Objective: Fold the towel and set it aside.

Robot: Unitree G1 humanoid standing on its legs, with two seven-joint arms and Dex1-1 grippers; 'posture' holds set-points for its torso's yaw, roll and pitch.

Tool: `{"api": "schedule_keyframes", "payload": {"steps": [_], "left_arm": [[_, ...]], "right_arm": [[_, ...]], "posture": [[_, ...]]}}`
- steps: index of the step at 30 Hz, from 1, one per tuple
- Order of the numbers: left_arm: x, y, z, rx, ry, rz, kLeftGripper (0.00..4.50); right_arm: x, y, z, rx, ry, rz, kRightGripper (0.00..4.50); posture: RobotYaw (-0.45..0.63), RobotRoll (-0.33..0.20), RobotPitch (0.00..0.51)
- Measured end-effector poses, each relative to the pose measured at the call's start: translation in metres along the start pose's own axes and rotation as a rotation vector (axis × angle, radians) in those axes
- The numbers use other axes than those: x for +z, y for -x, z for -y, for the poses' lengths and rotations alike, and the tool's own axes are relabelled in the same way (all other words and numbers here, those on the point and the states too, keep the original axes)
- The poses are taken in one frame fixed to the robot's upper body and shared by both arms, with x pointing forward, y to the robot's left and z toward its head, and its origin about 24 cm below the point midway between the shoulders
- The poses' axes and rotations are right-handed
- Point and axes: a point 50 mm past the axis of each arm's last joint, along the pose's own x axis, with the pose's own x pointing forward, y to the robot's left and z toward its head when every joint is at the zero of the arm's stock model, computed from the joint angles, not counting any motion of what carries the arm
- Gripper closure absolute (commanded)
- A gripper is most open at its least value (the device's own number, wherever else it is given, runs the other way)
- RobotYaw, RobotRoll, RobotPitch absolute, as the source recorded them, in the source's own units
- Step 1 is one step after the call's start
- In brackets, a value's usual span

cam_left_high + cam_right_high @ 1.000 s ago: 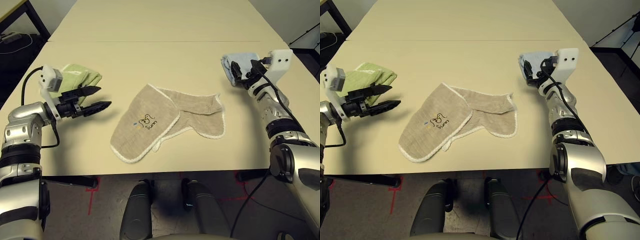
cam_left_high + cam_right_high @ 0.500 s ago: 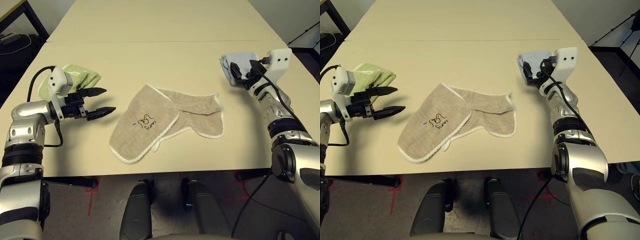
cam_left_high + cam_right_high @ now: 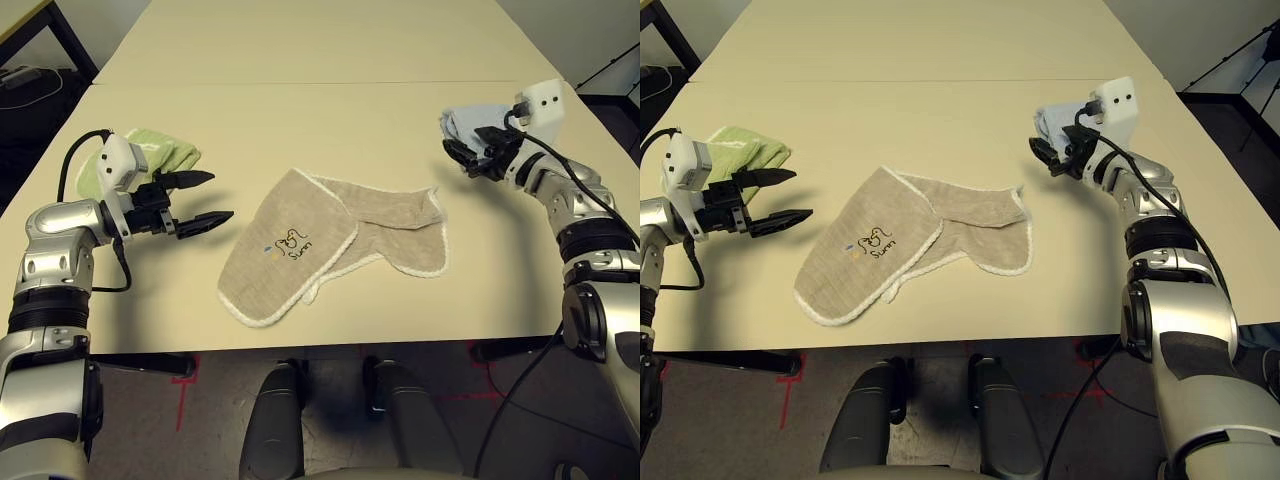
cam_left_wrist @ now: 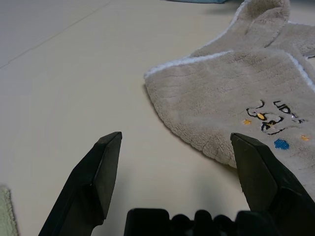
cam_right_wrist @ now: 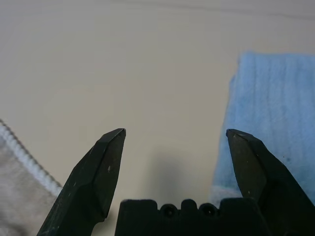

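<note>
The beige towel (image 3: 330,240) with white stitched edging lies rumpled and partly doubled over in the middle of the table, its embroidered logo (image 3: 290,244) facing up. My left gripper (image 3: 214,199) hovers open just left of the towel, fingertips pointing at it, with nothing between them. In the left wrist view the towel (image 4: 246,93) lies a short way beyond the open fingers (image 4: 101,162). My right gripper (image 3: 458,157) is open near the towel's upper right corner, beside the light blue towel. A strip of the towel's white edge (image 5: 27,157) shows in the right wrist view.
A folded light green towel (image 3: 160,152) lies behind my left gripper at the table's left. A folded light blue towel (image 3: 478,124) sits at the right, just behind my right gripper, also seen as blue cloth (image 5: 275,123) in the right wrist view. A seam (image 3: 300,83) crosses the table farther back.
My left gripper has moved in towards the towel's left side. The right gripper has swung off the blue towel and now points back and left over bare table. Both stayed open.
</note>
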Motion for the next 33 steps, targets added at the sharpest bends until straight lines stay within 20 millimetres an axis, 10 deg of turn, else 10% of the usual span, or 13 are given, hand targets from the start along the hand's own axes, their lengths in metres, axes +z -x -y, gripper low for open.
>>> {"api": "schedule_keyframes", "payload": {"steps": [33], "left_arm": [[-0.003, -0.009, 0.005, -0.045, 0.013, -0.001, 0.02]], "right_arm": [[0.034, 0.024, -0.053, 0.053, -0.394, -0.549, 0.0]], "posture": [[0.07, 0.0, 0.214]]}}
